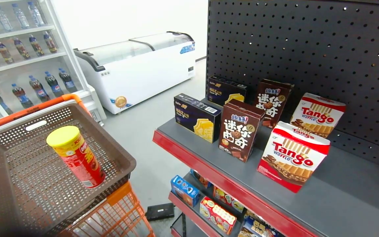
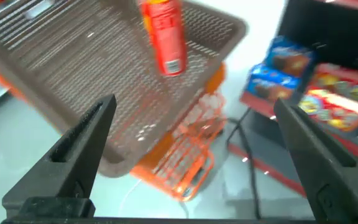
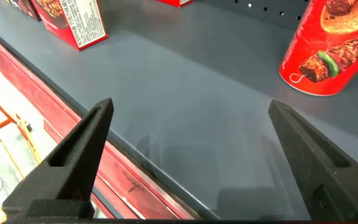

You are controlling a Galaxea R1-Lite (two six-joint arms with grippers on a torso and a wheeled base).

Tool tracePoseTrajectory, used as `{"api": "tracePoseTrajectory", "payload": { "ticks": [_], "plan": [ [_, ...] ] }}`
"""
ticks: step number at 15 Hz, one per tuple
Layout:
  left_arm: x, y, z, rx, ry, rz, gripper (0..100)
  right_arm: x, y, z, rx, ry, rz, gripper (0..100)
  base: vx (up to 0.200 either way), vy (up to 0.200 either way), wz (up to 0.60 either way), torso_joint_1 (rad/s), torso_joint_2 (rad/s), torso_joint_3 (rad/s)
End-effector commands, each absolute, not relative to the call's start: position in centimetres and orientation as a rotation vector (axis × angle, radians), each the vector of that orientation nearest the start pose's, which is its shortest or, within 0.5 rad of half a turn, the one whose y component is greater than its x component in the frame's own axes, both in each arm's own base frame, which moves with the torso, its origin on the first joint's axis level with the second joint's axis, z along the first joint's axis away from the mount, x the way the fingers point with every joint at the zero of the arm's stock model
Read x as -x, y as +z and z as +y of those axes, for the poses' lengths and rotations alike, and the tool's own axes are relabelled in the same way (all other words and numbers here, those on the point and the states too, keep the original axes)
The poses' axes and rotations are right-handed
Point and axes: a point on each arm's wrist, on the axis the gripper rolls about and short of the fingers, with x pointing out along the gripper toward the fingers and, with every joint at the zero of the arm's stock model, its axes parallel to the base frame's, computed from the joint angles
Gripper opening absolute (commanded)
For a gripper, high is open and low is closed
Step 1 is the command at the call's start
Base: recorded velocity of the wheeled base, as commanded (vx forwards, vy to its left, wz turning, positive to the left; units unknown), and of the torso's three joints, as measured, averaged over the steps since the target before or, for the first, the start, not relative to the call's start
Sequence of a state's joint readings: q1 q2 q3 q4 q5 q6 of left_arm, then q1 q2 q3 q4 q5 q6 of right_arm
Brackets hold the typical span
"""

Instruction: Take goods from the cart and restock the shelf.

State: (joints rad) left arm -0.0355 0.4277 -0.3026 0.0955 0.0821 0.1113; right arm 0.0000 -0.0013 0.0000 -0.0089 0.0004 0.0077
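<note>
Probably light, stiff and slick, the can (image 1: 76,156) stands in the basket (image 1: 21,194); its round middle suits a grip. Near the basket the left pincer (image 2: 194,104) gapes wide; the right pincer (image 3: 189,107) is wide too.

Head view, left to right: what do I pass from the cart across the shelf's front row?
First the red chip can in the cart basket, then dark blue box, brown cookie box, Tango wafer box.
</note>
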Motion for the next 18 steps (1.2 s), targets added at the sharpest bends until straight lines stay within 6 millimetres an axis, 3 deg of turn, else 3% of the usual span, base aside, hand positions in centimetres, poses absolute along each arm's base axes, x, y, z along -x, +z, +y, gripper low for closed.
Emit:
{"api": "tracePoseTrajectory", "payload": {
  "ticks": [1, 4, 8, 12, 18],
  "plan": [
    [-5.7, 17.4, -0.1, -0.155, 0.083, 0.341, 100, 2.3, 7.6, 0.0, -0.008, 0.000, -0.009, 100, 0.000, 0.000, 0.00, 0.000, 0.00, 0.000],
    [-7.7, 18.0, -0.5, -0.148, 0.040, 0.322, 100, 2.3, 7.6, 0.0, -0.008, 0.002, -0.009, 100, 0.000, 0.000, 0.00, 0.000, 0.00, 0.000],
    [-11.2, 16.7, 0.8, -0.106, -0.035, 0.465, 100, 2.3, 7.6, 0.0, -0.008, 0.000, -0.009, 100, 0.000, 0.000, 0.00, 0.000, 0.00, 0.000],
    [-15.3, 16.2, 1.4, -0.116, -0.009, 0.395, 100, 2.3, 7.6, 0.0, -0.008, 0.000, -0.009, 100, 0.000, 0.000, 0.00, 0.000, 0.00, 0.000],
    [-18.4, 14.1, 1.8, -0.122, 0.011, 0.387, 100, 2.3, 7.6, 0.0, -0.008, 0.000, -0.009, 100, 0.000, 0.000, 0.00, 0.000, 0.00, 0.000]
  ]
}}
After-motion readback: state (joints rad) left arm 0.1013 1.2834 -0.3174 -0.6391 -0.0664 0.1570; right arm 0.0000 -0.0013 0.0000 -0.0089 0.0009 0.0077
